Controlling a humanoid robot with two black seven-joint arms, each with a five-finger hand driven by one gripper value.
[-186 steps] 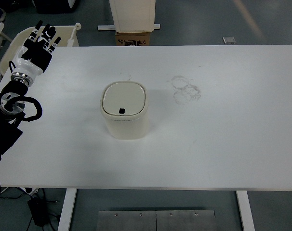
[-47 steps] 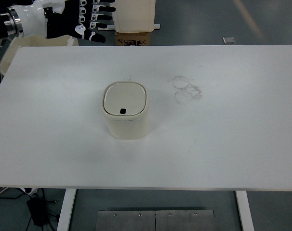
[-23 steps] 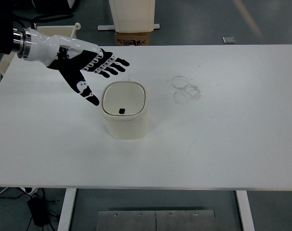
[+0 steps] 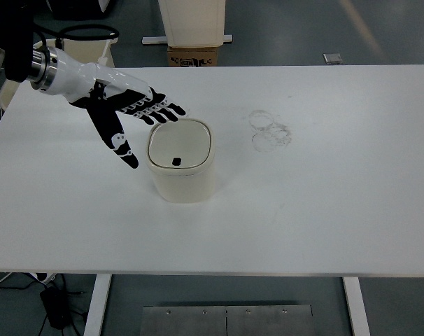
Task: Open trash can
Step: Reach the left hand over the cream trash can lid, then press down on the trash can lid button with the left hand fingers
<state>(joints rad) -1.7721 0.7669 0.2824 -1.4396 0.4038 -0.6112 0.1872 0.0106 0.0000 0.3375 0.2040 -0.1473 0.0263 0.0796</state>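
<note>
A cream trash can (image 4: 180, 161) stood upright near the middle of the white table (image 4: 338, 203), its lid (image 4: 180, 145) closed flat with a small dark button near the lid's near edge, so nothing inside could be seen. The left hand (image 4: 121, 112) hovered just to the can's left and far side, fingers spread apart and empty, fingertips (image 4: 171, 112) near the lid's far-left corner. Faint ring marks (image 4: 270, 131) lay to the right.

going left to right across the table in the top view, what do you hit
left hand → trash can → ring-shaped marks on the table
</note>
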